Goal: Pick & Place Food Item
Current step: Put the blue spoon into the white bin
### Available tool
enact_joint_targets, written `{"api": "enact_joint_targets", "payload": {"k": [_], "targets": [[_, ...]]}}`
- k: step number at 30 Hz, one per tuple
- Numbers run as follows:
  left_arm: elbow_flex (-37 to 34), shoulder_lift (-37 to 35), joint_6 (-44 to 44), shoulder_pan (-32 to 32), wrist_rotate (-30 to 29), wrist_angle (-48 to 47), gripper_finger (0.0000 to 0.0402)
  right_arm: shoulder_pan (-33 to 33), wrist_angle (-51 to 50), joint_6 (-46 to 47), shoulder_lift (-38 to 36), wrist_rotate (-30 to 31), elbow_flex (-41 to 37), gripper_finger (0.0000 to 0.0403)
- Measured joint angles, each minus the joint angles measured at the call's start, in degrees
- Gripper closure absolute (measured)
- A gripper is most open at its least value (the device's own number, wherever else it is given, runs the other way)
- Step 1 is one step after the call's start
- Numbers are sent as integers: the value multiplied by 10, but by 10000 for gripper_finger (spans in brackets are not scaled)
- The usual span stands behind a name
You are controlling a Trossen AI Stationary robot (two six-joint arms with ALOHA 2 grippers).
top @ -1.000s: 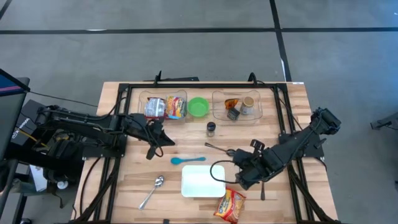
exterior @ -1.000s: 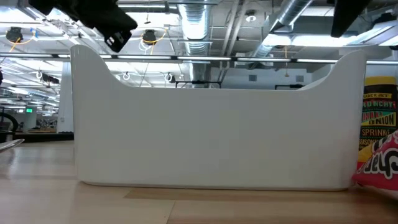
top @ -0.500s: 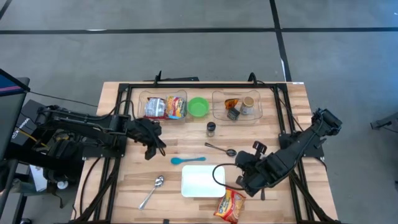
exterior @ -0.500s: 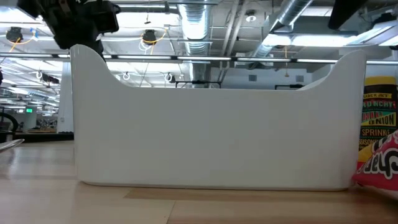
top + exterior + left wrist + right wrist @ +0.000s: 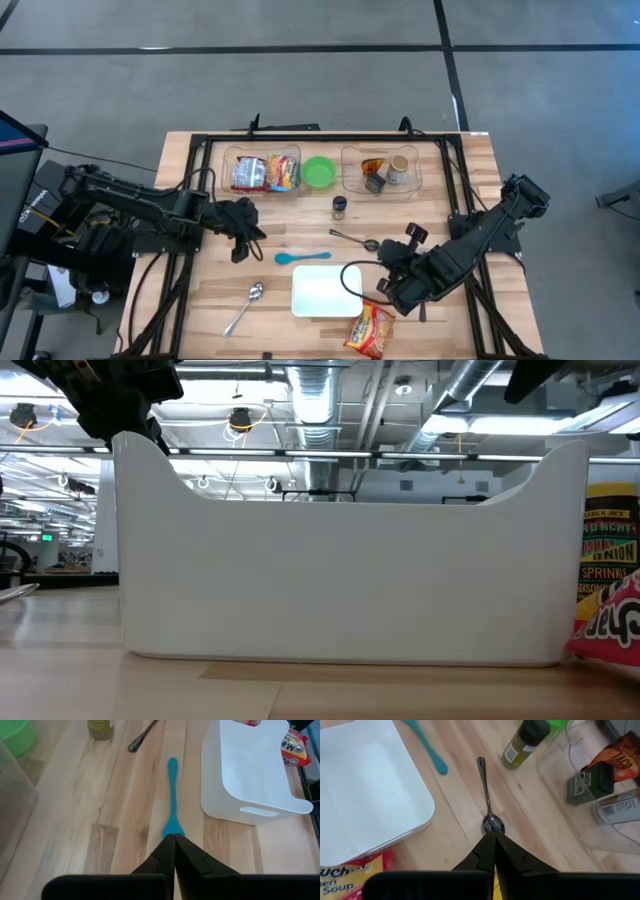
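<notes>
On the desk (image 5: 215,300), a bin (image 5: 326,291) sat centre-front, a soup packet (image 5: 369,329) just beside its right corner, two trays (image 5: 262,170) (a bowl (image 5: 319,171) between them) behind.

The table (image 5: 200,300) is pale wood planks, smooth with a soft sheen. The white bin (image 5: 325,292) looks like matt plastic. A glossy metal spoon (image 5: 489,805) catches light; the blue spoon (image 5: 172,795) seems smooth plastic. The soup packet (image 5: 369,330) is shiny, crinkled foil.
</notes>
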Motion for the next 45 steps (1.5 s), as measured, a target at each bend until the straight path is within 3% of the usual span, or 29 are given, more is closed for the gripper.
{"api": "enact_joint_targets", "payload": {"k": [5,29,38,45], "targets": [[0,12,-3,-15,-13,12,402,0,0,0,0,14,0,400],[0,203,-3,-21,-12,74,398,0,0,-4,1,14,0,400],[0,214,64,-21,-4,82,340,0,1,-5,1,14,0,400],[0,214,-82,-21,-4,89,299,0,2,-5,1,14,0,400]]}}
